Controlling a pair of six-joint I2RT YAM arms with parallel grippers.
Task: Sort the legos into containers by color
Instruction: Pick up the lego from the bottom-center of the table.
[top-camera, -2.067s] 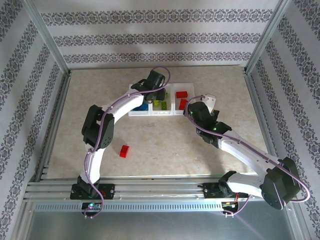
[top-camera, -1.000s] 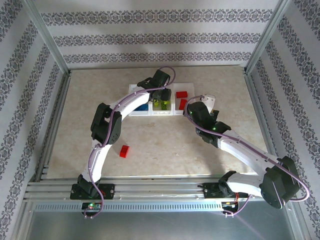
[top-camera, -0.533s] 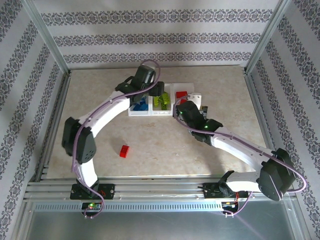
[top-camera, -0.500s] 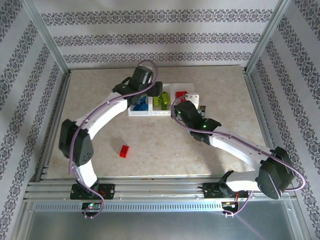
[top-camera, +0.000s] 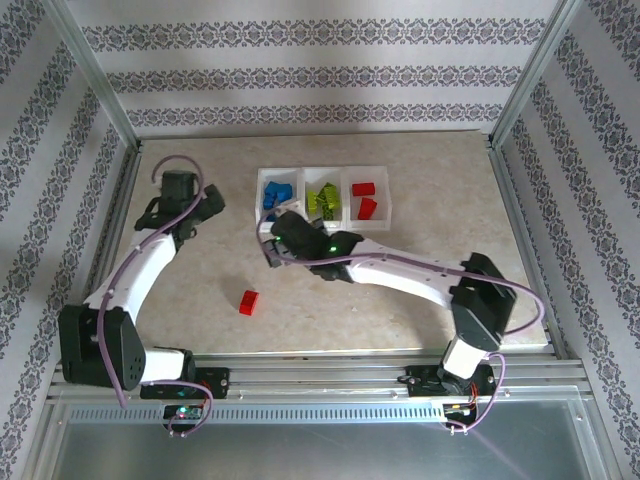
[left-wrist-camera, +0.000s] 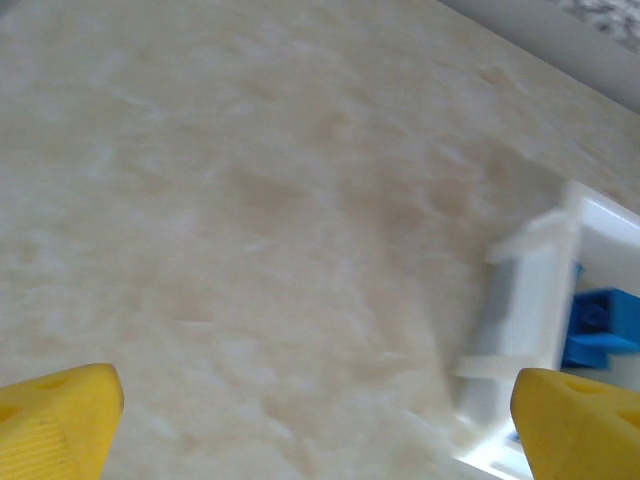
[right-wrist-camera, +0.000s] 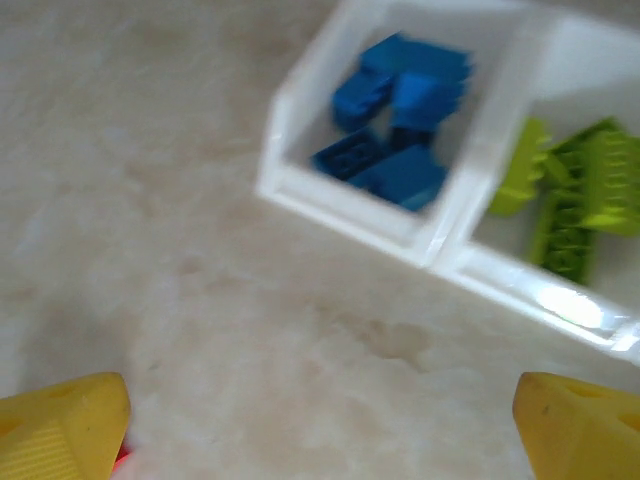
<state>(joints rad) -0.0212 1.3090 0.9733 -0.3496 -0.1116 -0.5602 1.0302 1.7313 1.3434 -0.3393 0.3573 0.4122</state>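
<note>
Top external: red lego (top-camera: 248, 302) apart from containers (top-camera: 322, 170)

The top camera looked down from high behind the near edge, far enough to take in the whole table (top-camera: 420, 180). The left wrist camera sat low over the table, facing the blue-brick bin (left-wrist-camera: 520, 300) at frame right. The right wrist camera looked steeply down, close on that bin (right-wrist-camera: 340, 205) and the green-brick bin (right-wrist-camera: 530, 290). All three views shared the blue-brick bin (top-camera: 261, 200).
</note>
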